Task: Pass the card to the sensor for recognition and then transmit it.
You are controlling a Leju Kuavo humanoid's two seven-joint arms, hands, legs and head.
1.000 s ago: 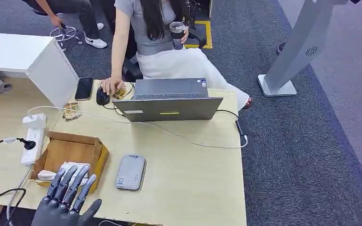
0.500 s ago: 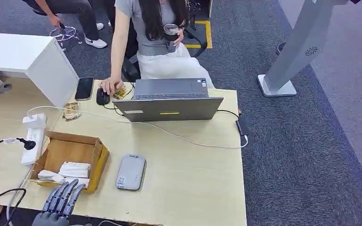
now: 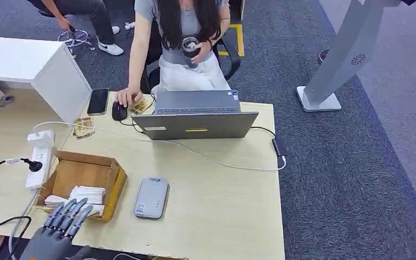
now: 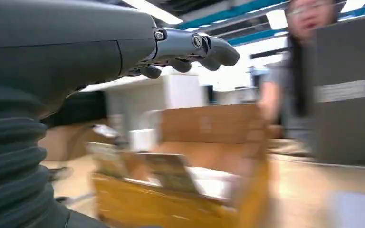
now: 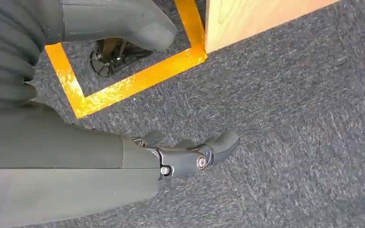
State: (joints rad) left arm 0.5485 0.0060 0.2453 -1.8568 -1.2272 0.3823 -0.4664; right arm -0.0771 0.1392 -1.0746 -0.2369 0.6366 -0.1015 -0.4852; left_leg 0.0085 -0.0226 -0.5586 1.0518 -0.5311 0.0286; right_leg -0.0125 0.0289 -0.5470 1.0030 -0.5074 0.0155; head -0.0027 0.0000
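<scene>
Left hand [image 3: 54, 235]: our fingers spread, empty, over the box's [image 3: 116, 181] near rim at surface's near edge.
Right hand [image 5: 185, 154]: fingers extended, empty, above carpet.
Sensor [image 3: 151, 197]: beside box, open surface rightward.

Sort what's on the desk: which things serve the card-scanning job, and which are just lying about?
Job: cardboard box holding white cards; grey card reader; left hand.

Lying about: laptop, phone, mouse, power strip.

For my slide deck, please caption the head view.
Left robot hand hovers, fingers spread, at the near edge of the box of cards, beside the grey sensor.
</scene>
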